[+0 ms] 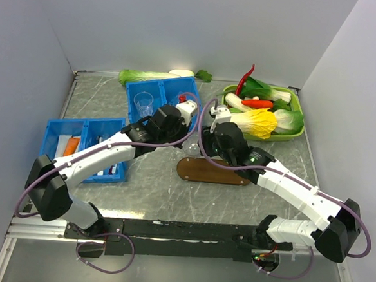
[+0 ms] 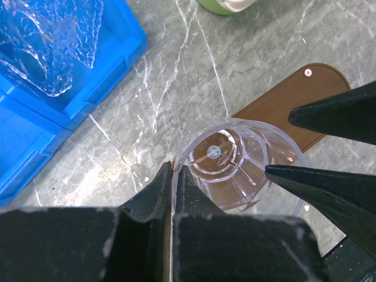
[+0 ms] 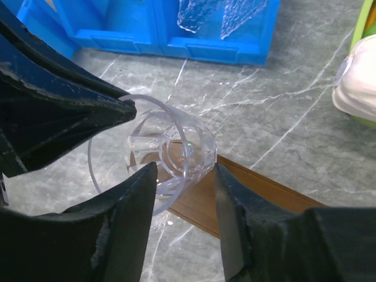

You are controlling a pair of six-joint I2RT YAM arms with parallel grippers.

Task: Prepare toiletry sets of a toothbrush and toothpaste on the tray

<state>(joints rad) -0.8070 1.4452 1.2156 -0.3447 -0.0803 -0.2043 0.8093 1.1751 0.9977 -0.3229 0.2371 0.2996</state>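
Observation:
My left gripper (image 2: 173, 167) is shut on the rim of a clear plastic cup (image 2: 241, 164), holding it tilted over the left end of the dark-brown wooden tray (image 2: 294, 100). My right gripper (image 3: 182, 170) is open, its fingers (image 3: 235, 205) on either side of the cup's rim. In the top view the cup (image 1: 192, 148) hangs between both grippers above the tray (image 1: 215, 172). More clear cups (image 1: 143, 102) sit in the far blue bin. Tubes and brushes (image 1: 71, 147) lie in the near-left blue bin, too small to tell apart.
The far blue bin (image 1: 159, 87) stands behind the grippers, the other blue bin (image 1: 53, 131) at the left. A green tray of toy vegetables (image 1: 292, 132) stands at the back right. A leafy vegetable (image 1: 144, 76) lies along the back wall.

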